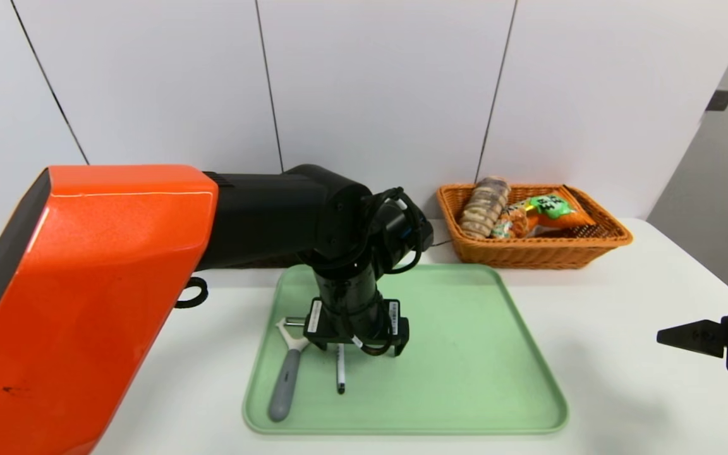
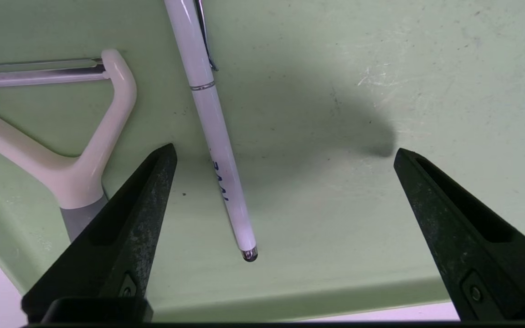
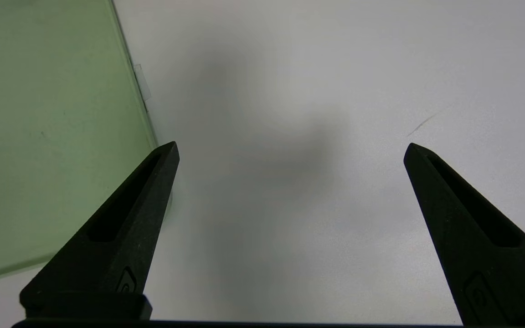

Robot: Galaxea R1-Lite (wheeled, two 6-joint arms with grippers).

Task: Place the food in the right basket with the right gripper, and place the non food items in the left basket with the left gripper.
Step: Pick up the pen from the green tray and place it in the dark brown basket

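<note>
While right end effector (image 1: 673, 337) idles wide open over table (image 1: 623, 379), left end effector (image 2: 285, 155) hangs wide open, empty, over pen (image 2: 214, 132) beside peeler (image 2: 84, 150) on tray (image 1: 465, 354).

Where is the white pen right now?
The white pen lies flat on the green tray, on its left half in the head view, just right of the peeler and under the open left gripper.

I see a slim white pen (image 2: 212, 123) lying flat on the green tray, beside a grey-handled white peeler (image 1: 286, 373).
</note>
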